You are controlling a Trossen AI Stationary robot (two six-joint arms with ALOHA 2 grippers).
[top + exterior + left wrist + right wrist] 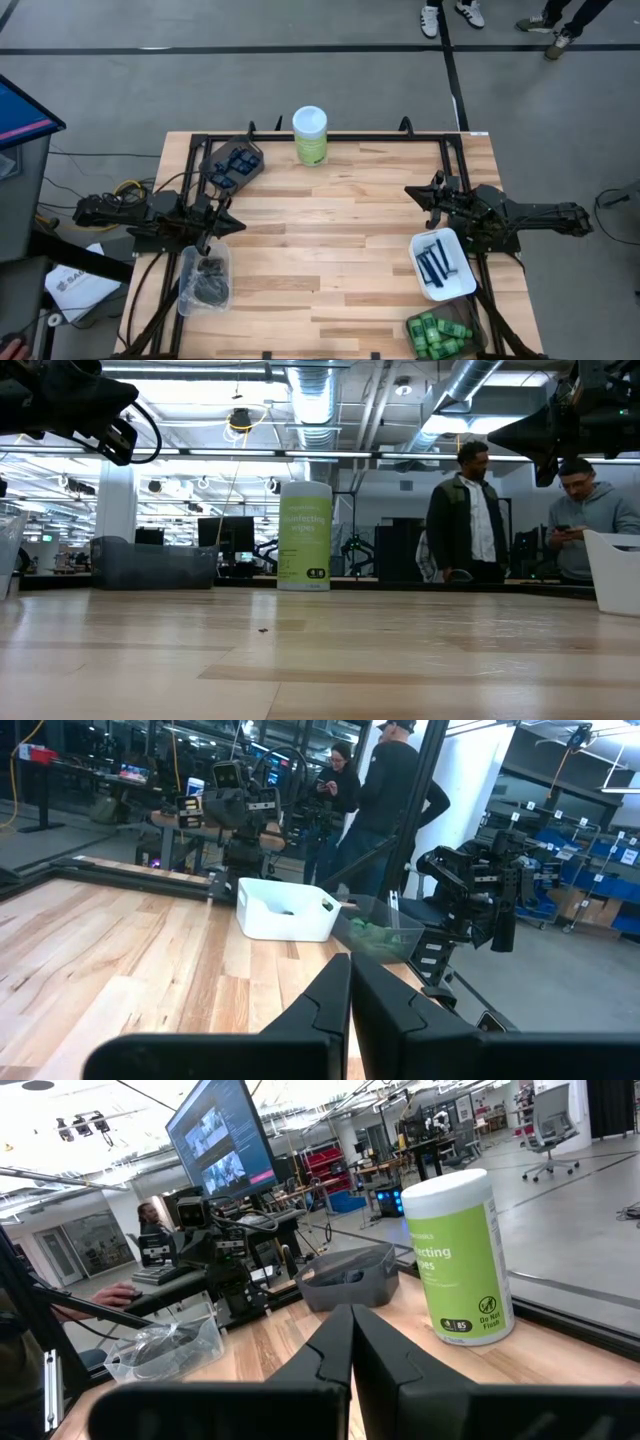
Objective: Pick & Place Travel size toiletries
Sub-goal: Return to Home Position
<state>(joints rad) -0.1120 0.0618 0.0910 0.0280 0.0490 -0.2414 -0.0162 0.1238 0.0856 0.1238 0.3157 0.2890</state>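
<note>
High view: the left hand (pixel 222 224) sits on the left, right at the far end of the clear bin (pixel 186 272) holding the black discs (pixel 210 285). The right hand (pixel 428 196) is on the right, just beyond the white tray (pixel 466 270) of dark tubes (pixel 436 262). Green bottles (pixel 437 333) are near right, blue blocky items far left.

Low view: both arms are up off the worktop (pixel 320 660), nothing dangling.

Left wrist view: fingers (pixel 330 995) clenched together, empty.

Right wrist view: same deal, fingers (pixel 335 1345) pinched on nothing.

So a drop isn't the worry. My guess is a low swing of the left arm could clip the clear bin's rim and shove it, or the right arm could catch the white tray.
</note>
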